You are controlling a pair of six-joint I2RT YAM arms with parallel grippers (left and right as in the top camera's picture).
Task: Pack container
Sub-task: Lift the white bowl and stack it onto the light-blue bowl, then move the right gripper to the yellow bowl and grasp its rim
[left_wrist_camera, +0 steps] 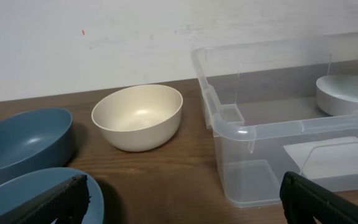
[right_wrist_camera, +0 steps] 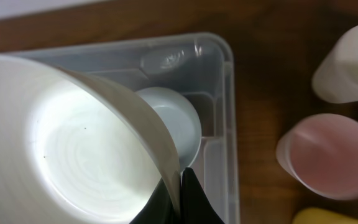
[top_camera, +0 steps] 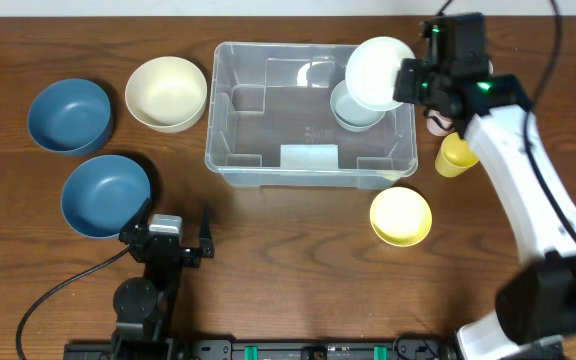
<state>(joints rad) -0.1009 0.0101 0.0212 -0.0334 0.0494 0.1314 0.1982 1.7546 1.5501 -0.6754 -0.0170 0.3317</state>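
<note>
The large clear rectangular plastic container is sitting in the middle of the wooden table, its long side facing the robot. A small pale grey round bowl is already lying in its far right corner.

The right gripper is clenching the rim of a white round bowl and holding it tilted above that same corner, partly over the pale bowl. In the right wrist view, the bowl's thin wall is passing between the dark fingertips. The left gripper is resting near the front left with its jaws spread wide, grasping nothing. It is just beside the nearer of two blue round bowls. A cream round bowl and a yellow round bowl are waiting on the table outside the container.

The container is probably light for its bulk. Its walls look thin and glossy (likely flexing a little under a squeeze), so a knock from a descending bowl is likely to slide it across the wood. If it needs steadying, the rolled rim looks like the place to take hold, best near a rounded corner, where the plastic should be stiffest. The smooth walls are offering no purchase. The white bowl looks rigid, light and slick, and held by a single rim pinch it may pivot, so it is calling for a slow, level descent.
</note>
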